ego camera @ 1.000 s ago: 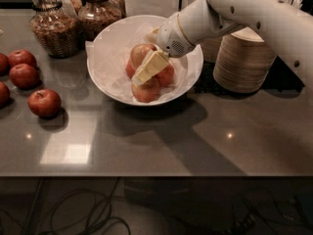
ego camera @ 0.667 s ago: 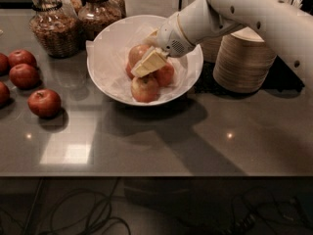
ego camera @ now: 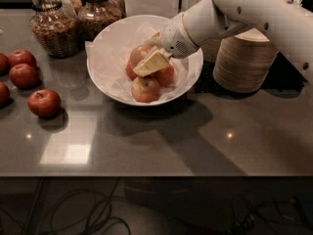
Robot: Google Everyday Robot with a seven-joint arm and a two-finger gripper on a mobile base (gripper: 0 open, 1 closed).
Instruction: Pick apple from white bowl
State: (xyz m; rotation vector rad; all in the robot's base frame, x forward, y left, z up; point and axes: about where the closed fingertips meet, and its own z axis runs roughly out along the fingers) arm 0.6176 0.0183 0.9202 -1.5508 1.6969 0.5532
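The white bowl (ego camera: 113, 39), wide and lined with crinkled white paper, stands at the back middle of the dark counter. Four apples lie in it. The largest pale apple (ego camera: 136, 58), with a red-orange blush, is at the back left of the pile. A smaller one (ego camera: 145, 89) lies in front and another (ego camera: 167, 75) to the right. My gripper (ego camera: 151, 62) reaches down into the bowl from the right on the white arm. It sits right at the large apple's right side and partly covers it.
Several dark red apples (ego camera: 44, 103) lie on the counter at the left. Two glass jars (ego camera: 51, 27) stand behind the bowl at the back left. A stack of beige paper bowls (ego camera: 244, 58) stands right of the bowl, under my arm. The counter's front edge (ego camera: 146, 175) runs across.
My gripper has barely moved inside the bowl. The apples have stayed where they were.
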